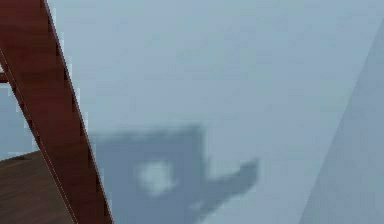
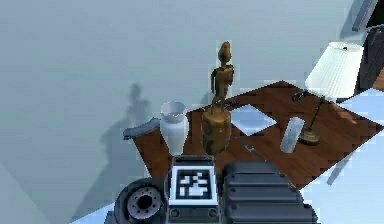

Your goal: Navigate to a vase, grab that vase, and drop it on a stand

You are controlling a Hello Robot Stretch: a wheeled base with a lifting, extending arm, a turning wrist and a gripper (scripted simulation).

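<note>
Closest in, at the arm side view's bottom edge, is the arm's end: 1 white marker square (image 2: 192, 186), with the gripper (image 2: 140, 203) a dark lump just right of it. Its far end is too muddled to read, so I cannot tell how the jaws stand or whether they hold anything.

The vase (image 2: 174, 127) stands upright at the left end of the wooden table (image 2: 280, 98), just beyond the marker square. Whether the gripper reaches it can't be judged. It looks like glazed white pottery: stiff, smooth, likely slippery and breakable, probably light. The narrow part under the flared lip seems the best place to grip.

Right beside it stands a wooden figure (image 2: 220, 95), then a sheet of paper (image 2: 252, 120), a glass (image 2: 292, 134) and a lamp (image 2: 333, 75).
</note>
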